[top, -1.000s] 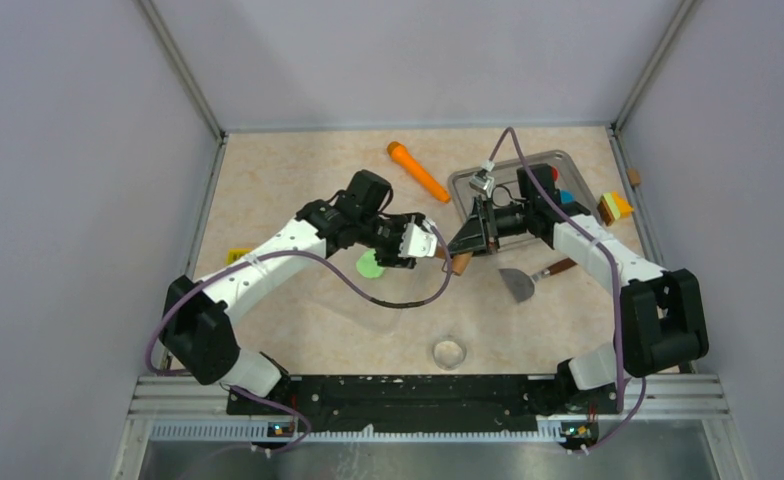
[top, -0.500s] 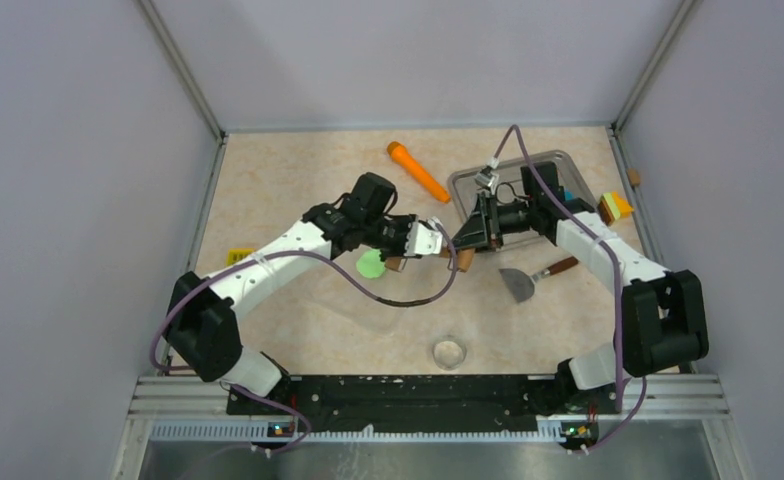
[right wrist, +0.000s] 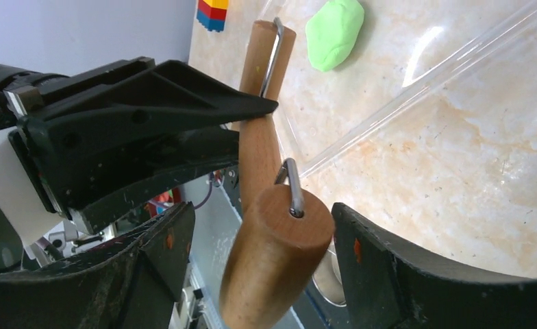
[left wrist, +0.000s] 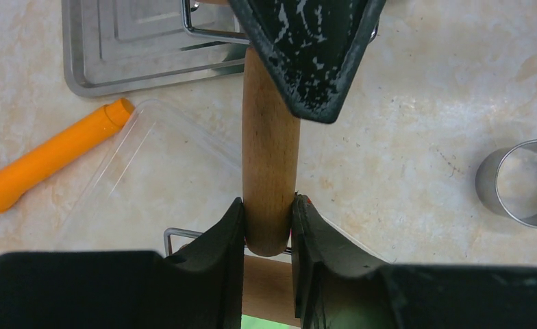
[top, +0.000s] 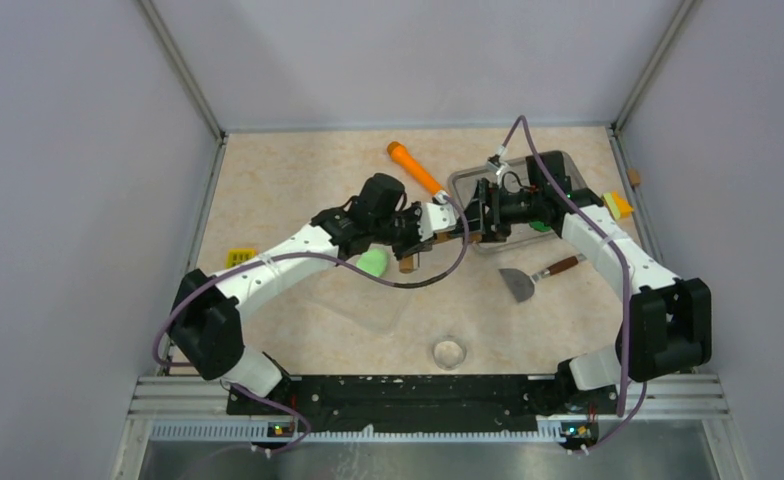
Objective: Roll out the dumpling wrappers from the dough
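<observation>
Top: L gripper [top: 450,226] and R gripper [top: 475,218] meet beside metal tray [top: 558,156]. Orange tool [top: 416,170], scraper [top: 520,284] and ring cutter [top: 449,352] lie around. The dough [top: 373,262] is a blob on the table beside L arm, outside both jaws.
L wrist: L jaws clamp wooden roller [left wrist: 270,157].
R wrist: R jaws spread either side of roller end, no pinch; dough beyond.

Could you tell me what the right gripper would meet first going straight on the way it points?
The right gripper, jaws open, flanks the wooden roller, so that comes first; the left gripper, clamped on it, sits just beyond, though depth is unclear.
</observation>
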Motion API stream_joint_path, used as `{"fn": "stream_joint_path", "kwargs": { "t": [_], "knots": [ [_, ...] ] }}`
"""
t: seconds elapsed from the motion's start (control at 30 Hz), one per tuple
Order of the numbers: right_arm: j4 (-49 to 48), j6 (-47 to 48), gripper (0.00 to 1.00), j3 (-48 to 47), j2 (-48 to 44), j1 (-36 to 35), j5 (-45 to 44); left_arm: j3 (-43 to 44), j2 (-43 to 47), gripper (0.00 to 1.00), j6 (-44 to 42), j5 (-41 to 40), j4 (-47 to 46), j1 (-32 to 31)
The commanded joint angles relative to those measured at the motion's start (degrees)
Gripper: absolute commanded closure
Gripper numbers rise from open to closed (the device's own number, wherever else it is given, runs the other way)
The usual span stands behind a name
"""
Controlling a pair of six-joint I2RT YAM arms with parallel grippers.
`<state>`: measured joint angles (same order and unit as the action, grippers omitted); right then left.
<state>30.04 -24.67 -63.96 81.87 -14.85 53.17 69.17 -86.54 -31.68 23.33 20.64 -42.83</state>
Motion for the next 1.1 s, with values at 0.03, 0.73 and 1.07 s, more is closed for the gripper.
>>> {"fn": "stream_joint_path", "kwargs": {
  "t": [0.03, 0.73, 1.07],
  "knots": [
    [-4.29, -1.93, 0.29, -0.93, 0.66, 0.35, -0.71, 3.62, -1.29, 1.00, 4.49, -0.21, -5.78, -1.43],
    [-7.29, -5.18, 0.41, 0.37, 1.14, 0.58, 2.91, 6.04, -3.96, 1.00, 3.85, -2.71, -6.17, -3.48],
    [-7.86, -5.83, 0.64, 1.28, 1.36, 1.13, 3.45, 5.82, -4.51, 1.00, 3.92, -3.49, -6.92, -3.68]
  ]
}}
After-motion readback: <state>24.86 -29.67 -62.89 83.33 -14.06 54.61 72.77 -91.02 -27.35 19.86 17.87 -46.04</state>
